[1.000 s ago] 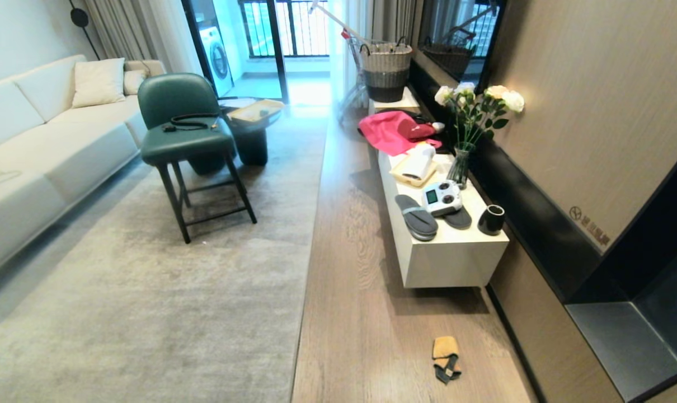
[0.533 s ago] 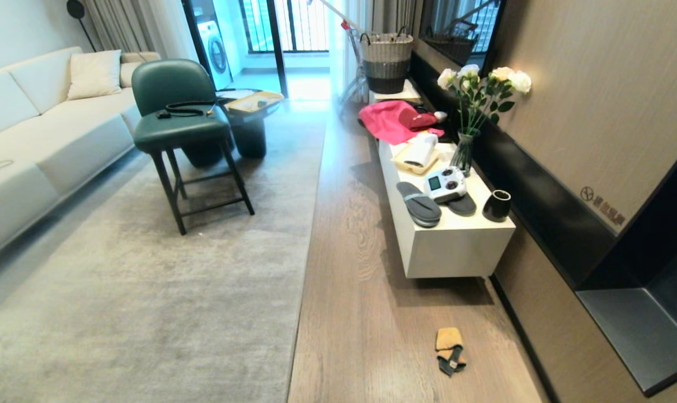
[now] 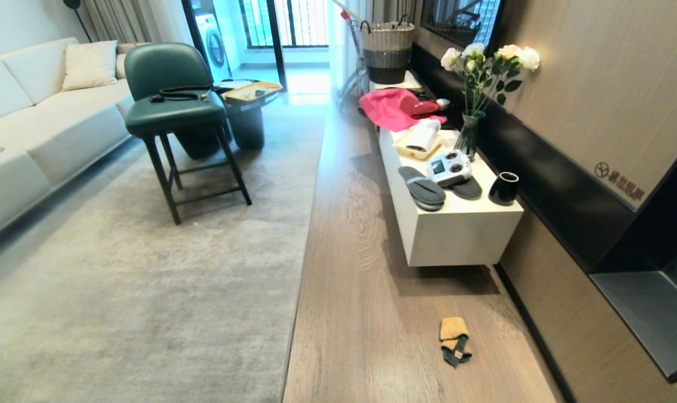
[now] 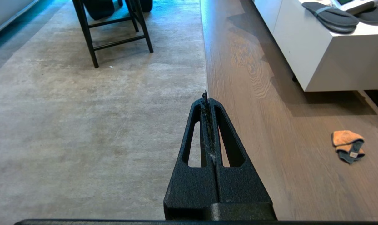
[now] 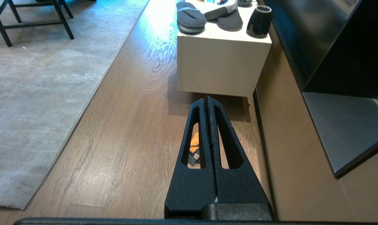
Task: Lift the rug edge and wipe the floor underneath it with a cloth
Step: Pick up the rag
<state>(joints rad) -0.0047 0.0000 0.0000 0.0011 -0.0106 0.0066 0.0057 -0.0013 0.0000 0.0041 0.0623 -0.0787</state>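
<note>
A green chair (image 3: 173, 95) stands left of a long white cabinet (image 3: 456, 235) bearing grey slippers (image 3: 425, 187), a white controller (image 3: 449, 167), a black cup (image 3: 504, 188), a vase of white roses (image 3: 475, 84) and pink fabric (image 3: 391, 106) — a cream sofa (image 3: 31, 123) lines the far left.

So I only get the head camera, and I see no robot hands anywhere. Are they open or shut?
Observer: Both shut. The wrist cameras show the left gripper and the right gripper with black fingers pressed together, holding nothing.
Operator: Is either one near that small orange-yellow fluffy cloth?
Observer: The right gripper points toward it. It peeks through a slot in one finger, lying untouched on the light brown wood-plank floor.
Operator: Does the mottled grey-beige rug end somewhere near us?
Observer: Yes. The right wrist camera shows the rug edge turning a square corner, lying flat.
</note>
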